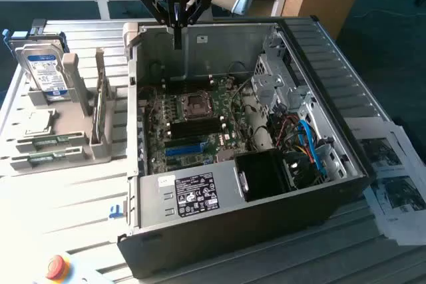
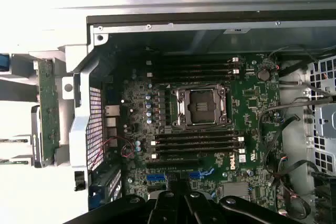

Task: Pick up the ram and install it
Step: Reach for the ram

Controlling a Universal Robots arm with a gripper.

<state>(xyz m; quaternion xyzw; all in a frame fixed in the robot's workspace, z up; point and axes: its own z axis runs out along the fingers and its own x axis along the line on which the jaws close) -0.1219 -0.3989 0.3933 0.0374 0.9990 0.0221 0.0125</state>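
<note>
My gripper [image 1: 177,36] hangs above the back wall of the open computer case [image 1: 319,64], fingers pointing down, shut and empty. In the wrist view its dark fingers [image 2: 178,203] sit over the motherboard [image 2: 252,98]. The ram [image 1: 98,108], two thin green sticks, stands on edge in the grey rack [image 1: 80,84] to the exterior view's left of the case, well apart from the gripper. The wrist view shows the ram [image 2: 47,108] as two short thin sticks at the far left. The black memory slots [image 2: 197,142] beside the processor socket [image 2: 202,106] are empty.
A silver hard drive [image 1: 43,71] stands in the rack's far end. The two green sticks [image 1: 48,151] lie low at the rack's front. Cables and a black fan housing [image 1: 266,171] fill the case's right side. Printed papers [image 1: 393,171] and a red button [image 1: 56,265] lie on the table.
</note>
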